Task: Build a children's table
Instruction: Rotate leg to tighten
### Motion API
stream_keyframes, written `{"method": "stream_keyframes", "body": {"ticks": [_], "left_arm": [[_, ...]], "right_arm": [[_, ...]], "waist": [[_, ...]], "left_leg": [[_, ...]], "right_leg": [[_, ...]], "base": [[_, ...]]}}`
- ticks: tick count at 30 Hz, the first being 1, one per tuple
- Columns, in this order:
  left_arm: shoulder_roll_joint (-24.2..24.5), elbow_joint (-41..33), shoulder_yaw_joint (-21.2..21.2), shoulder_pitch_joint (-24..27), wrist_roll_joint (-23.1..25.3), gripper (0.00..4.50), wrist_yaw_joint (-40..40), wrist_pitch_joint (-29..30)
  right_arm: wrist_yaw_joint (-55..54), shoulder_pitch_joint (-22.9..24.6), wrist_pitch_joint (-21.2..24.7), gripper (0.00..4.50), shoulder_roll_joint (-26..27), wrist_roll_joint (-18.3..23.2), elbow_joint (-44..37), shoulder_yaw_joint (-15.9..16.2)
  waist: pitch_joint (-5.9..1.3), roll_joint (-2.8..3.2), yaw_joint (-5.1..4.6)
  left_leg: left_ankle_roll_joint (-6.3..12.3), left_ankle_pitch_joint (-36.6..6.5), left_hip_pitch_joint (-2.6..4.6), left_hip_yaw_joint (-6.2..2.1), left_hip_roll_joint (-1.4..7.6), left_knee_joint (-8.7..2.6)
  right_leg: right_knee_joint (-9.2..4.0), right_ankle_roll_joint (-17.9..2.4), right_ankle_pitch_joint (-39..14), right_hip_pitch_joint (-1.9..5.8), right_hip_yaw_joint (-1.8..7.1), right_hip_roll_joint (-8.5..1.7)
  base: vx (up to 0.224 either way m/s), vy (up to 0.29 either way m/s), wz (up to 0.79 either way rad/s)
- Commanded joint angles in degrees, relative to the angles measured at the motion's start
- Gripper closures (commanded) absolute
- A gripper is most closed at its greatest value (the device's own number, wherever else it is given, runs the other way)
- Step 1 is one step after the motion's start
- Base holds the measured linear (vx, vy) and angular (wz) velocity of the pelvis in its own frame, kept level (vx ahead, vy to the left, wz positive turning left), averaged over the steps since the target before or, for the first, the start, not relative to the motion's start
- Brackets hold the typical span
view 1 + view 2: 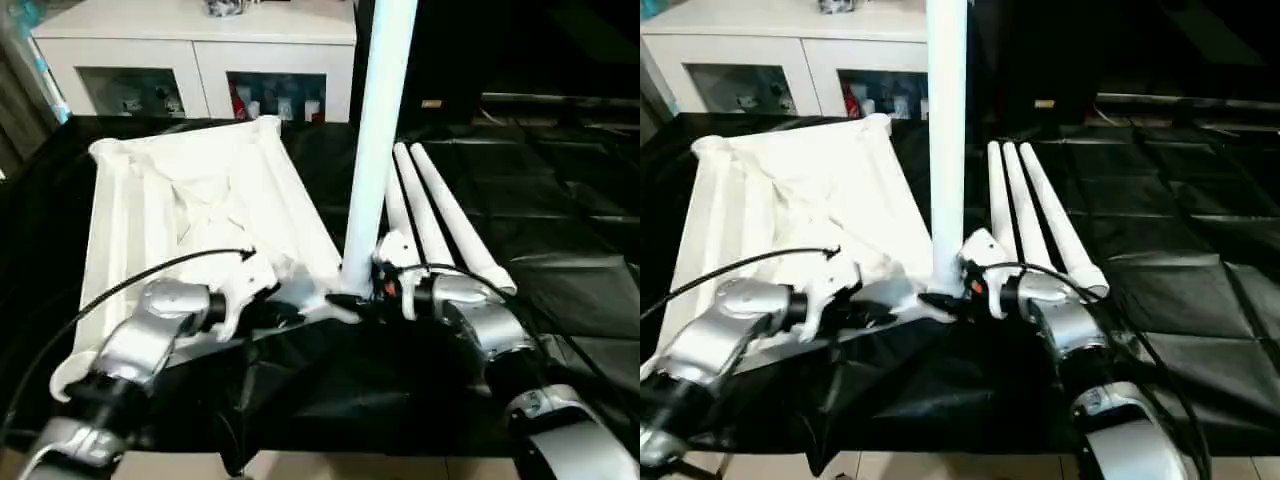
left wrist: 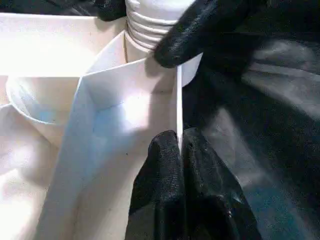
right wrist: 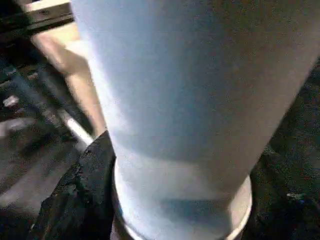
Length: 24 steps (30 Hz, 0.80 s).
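The children's table top (image 1: 180, 200) lies upside down on black cloth, its ribbed underside facing up. One white leg (image 1: 378, 130) stands upright in the near right corner socket. Three more legs (image 1: 440, 215) lie side by side just right of it. My left gripper (image 2: 179, 140) is shut on the thin rim wall (image 2: 178, 100) of the top, close to that socket. My right gripper (image 1: 360, 300) is closed around the base of the upright leg (image 3: 190, 100), with a black finger (image 3: 85, 190) pressed against its side. The same gripper's finger (image 2: 185, 40) rests on the leg's ribbed end.
A white cabinet (image 1: 190, 60) with glass doors stands behind the work. Black cloth (image 1: 560, 300) covers the surface, wrinkled at the near edge. A dark block (image 1: 460, 60) rises behind the upright leg.
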Motion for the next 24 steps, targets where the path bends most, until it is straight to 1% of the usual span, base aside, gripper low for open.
{"method": "stream_keyframes", "body": {"ticks": [1,2,3,4,5,6,7,8,9,10,11,12,13,14,15,17,18,19,20,21,24], "left_arm": [[-2.31,2.14,0.22,-0.9,-0.4,4.5,3.29,0.67],[-4.13,3.91,0.75,-2.05,0.2,4.5,6.68,1.13],[-6.39,6.07,1.27,-3.54,0.89,4.5,10.57,1.82],[-8.44,8.06,1.83,-4.9,1.37,4.5,14.07,2.23],[-10.8,10.22,2.51,-6.49,1.58,4.5,17.56,2.63],[-12.22,11.52,2.94,-7.46,1.63,4.5,19.56,2.83],[-12.22,11.52,2.94,-7.46,1.63,4.5,19.56,2.83],[-13.94,13.11,3.17,-8.69,1.98,4.5,22.0,2.69],[-13.94,13.11,3.17,-8.69,1.98,4.5,22.0,2.69],[-15.35,14.26,3.15,-9.61,2.24,4.5,23.61,2.53],[-16.23,14.93,2.89,-10.18,2.52,4.5,24.36,2.07],[-16.23,14.93,2.89,-10.18,2.52,4.5,24.36,2.07],[-16.8,15.32,2.61,-10.51,2.7,4.5,24.42,1.54],[-16.83,14.99,2.24,-10.38,2.77,4.5,23.66,1.12],[-16.81,14.96,2.21,-10.36,2.78,4.5,23.59,1.08],[-15.68,14.2,1.81,-9.61,2.88,4.5,21.25,0.2],[-15.41,14.25,1.86,-9.5,2.93,4.5,20.81,-0.04],[-15.14,14.41,1.89,-9.47,2.84,4.5,20.61,-0.06],[-14.89,14.4,1.82,-9.4,2.8,4.5,20.29,-0.26],[-14.22,14.01,1.62,-9.07,2.55,4.5,19.12,-0.49],[-11.95,12.46,1.21,-7.86,2.28,4.5,15.46,-0.62]], "right_arm": [[-5.81,-0.61,0.71,1.75,0.86,-2.24,3.26,0.27],[-10.63,-1.36,1.0,1.75,1.8,-2.86,5.35,-0.26],[-16.26,-2.28,1.59,1.75,3.2,-2.61,7.63,-1.61],[-20.67,-3.07,2.41,1.75,4.45,-1.94,9.34,-3.0],[-25.84,-4.04,3.5,1.75,6.12,-0.83,11.18,-4.82],[-28.84,-4.63,4.2,1.75,7.15,-0.05,12.21,-5.95],[-28.84,-4.63,4.2,1.75,7.15,-0.05,12.21,-5.95],[-31.12,-5.3,4.49,1.75,8.61,0.28,13.08,-6.48],[-31.12,-5.3,4.49,1.75,8.61,0.28,13.08,-6.48],[-32.1,-5.83,4.35,1.75,9.96,0.0,13.59,-6.17],[-32.53,-6.31,3.69,1.75,11.02,-0.74,13.8,-5.39],[-32.53,-6.31,3.69,1.75,11.02,-0.74,13.8,-5.39],[-32.43,-6.76,3.15,1.4,11.91,-0.91,14.05,-5.23],[-31.61,-7.07,2.63,1.06,12.37,-0.73,14.01,-5.27],[-31.53,-7.09,2.59,1.06,12.4,-0.69,14.02,-5.29],[-28.79,-7.72,1.22,1.0,12.47,-0.16,14.52,-5.71],[-28.41,-7.91,0.8,0.85,12.42,-0.36,14.86,-5.76],[-27.79,-8.02,0.4,0.6,12.33,-0.42,15.03,-5.75],[-27.29,-7.99,0.26,0.58,12.22,-0.41,14.95,-5.7],[-25.39,-7.76,0.15,0.58,11.82,-0.27,14.41,-5.39],[-18.44,-6.51,-0.24,0.58,10.11,-0.04,12.11,-3.82]], "waist": [[-3.4,-0.49,-0.26],[-3.38,-0.54,-0.36],[-3.2,-0.63,-0.6],[-3.25,-0.61,-0.55],[-3.24,-0.51,-0.66],[-3.18,-0.44,-0.52],[-3.23,-0.54,-0.5],[-3.3,-0.35,-0.38],[-3.21,-0.38,-0.44],[-3.38,-0.5,-0.34],[-3.38,-0.33,-0.38],[-3.39,-0.41,-0.33],[-3.41,-0.55,-0.34],[-3.42,-0.53,-0.27],[-3.45,-0.6,-0.29],[-3.49,-0.72,-0.48],[-3.52,-0.68,-0.5],[-3.49,-0.65,-0.61],[-3.38,-0.79,-0.74],[-3.38,-0.79,-0.76],[-3.27,-0.85,-1.06]], "left_leg": [[0.92,-17.51,0.23,-0.11,0.79,-3.51],[0.84,-18.1,0.35,-0.1,0.72,-3.48],[0.45,-18.71,0.55,-0.1,0.57,-3.51],[0.11,-19.49,1.05,-0.13,0.48,-3.28],[0.11,-19.55,1.06,-0.08,0.39,-3.26],[-0.06,-20.3,1.45,-0.09,0.33,-3.17],[0.17,-20.96,1.41,-0.17,0.22,-3.14],[0.59,-21.24,1.03,-0.31,0.3,-3.3],[0.77,-21.4,0.96,-0.25,0.26,-3.39],[0.84,-21.69,1.1,-0.31,0.23,-3.33],[0.86,-21.46,0.9,-0.27,0.21,-3.38],[0.91,-21.58,0.94,-0.31,0.21,-3.41],[1.2,-21.82,0.84,-0.32,0.14,-3.4],[1.46,-21.96,0.75,-0.35,0.13,-3.43],[1.58,-21.76,0.63,-0.39,0.13,-3.46],[1.95,-21.37,0.09,-0.57,0.14,-3.68],[2.01,-21.38,0.06,-0.6,0.15,-3.69],[2.05,-21.67,0.16,-0.57,0.19,-3.69],[2.15,-22.24,0.28,-0.5,0.13,-3.62],[2.24,-22.44,0.34,-0.5,0.07,-3.56],[2.6,-22.56,0.05,-0.62,0.01,-3.57]], "right_leg": [[-4.89,-9.0,-24.88,2.49,2.34,-3.32],[-5.01,-8.68,-25.81,2.39,2.34,-3.26],[-5.33,-7.85,-27.78,2.11,2.37,-3.13],[-5.65,-7.3,-29.63,1.83,2.37,-3.25],[-5.76,-7.05,-30.27,1.78,2.39,-3.2],[-6.16,-6.48,-31.78,1.46,2.3,-3.17],[-6.34,-5.87,-32.74,1.47,2.15,-3.19],[-6.33,-5.36,-32.41,1.73,2.09,-3.26],[-6.51,-5.04,-32.51,1.57,2.09,-3.16],[-6.41,-4.89,-32.07,1.54,2.06,-3.12],[-6.36,-5.07,-31.29,1.54,2.14,-3.12],[-6.37,-5.13,-31.21,1.54,2.08,-3.09],[-6.35,-5.11,-31.26,1.58,2.05,-3.16],[-6.36,-4.91,-31.44,1.62,2.04,-3.26],[-6.31,-4.89,-31.35,1.7,2.05,-3.3],[-6.14,-4.87,-30.89,2.03,1.96,-3.44],[-6.1,-4.83,-30.88,2.06,1.95,-3.45],[-6.15,-4.95,-30.92,1.88,1.98,-3.48],[-6.28,-5.02,-31.59,1.72,1.94,-3.43],[-6.36,-4.98,-32.07,1.69,1.92,-3.47],[-6.57,-4.37,-34.08,1.86,1.79,-3.58]], "base": [[0.0,0.0,0.0],[0.0,0.0,0.0],[0.0,0.0,0.0],[0.0,0.0,0.0],[0.0,0.0,0.0],[0.0,0.0,0.0],[0.0,0.0,0.0],[0.0,0.0,0.0],[0.0,0.0,0.0],[0.0,0.0,0.0],[0.0,0.0,0.0],[0.0,0.0,0.0],[0.0,0.0,0.0],[0.0,0.0,0.0],[0.0,0.0,0.0],[0.0,0.0,0.0],[0.0,0.0,0.0],[0.0,0.0,0.0],[0.0,0.0,0.0],[0.0,0.0,0.0],[0.0,0.0,0.0]]}}
